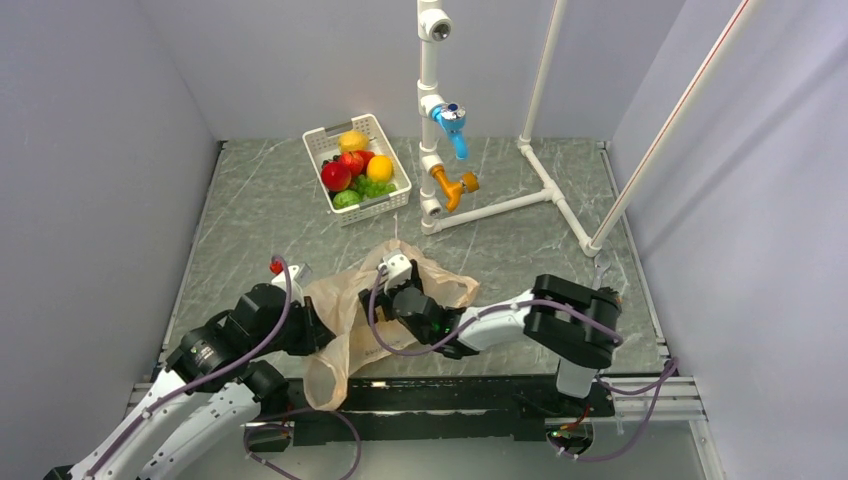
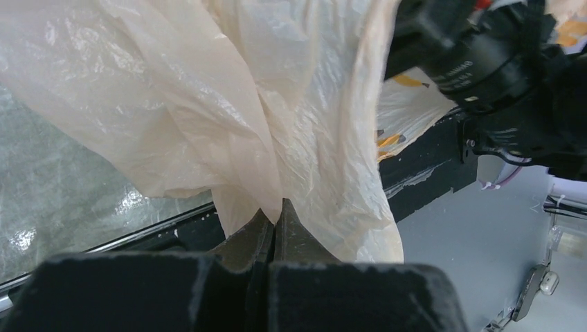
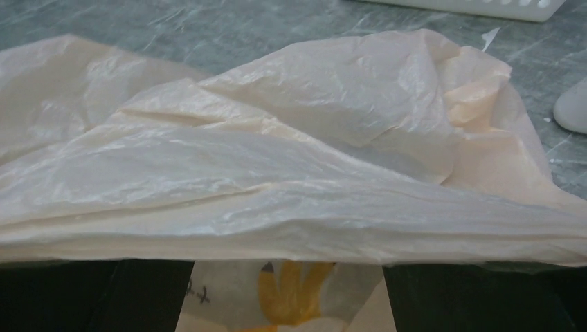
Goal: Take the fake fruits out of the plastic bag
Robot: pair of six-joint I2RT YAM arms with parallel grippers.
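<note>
Top external view: left tool [image 2: 277, 207] is clamping a gathered fold of the plastic bag [image 1: 340, 310], jaws fully closed on the film, probably anchoring it. Bag is lying slack on the worktop [image 1: 250, 220], one end hanging over the near edge, and no bulge is showing. Fake fruits [image 1: 350, 180] are sitting in the white basket [image 1: 385, 205] further back, well apart from it. Right tool [image 3: 289, 297] is standing wide open with film draping across its fingers, gripping nothing, likely probing the mouth. Pipe frame [image 1: 500, 205] is standing beyond, not obstructing.
</note>
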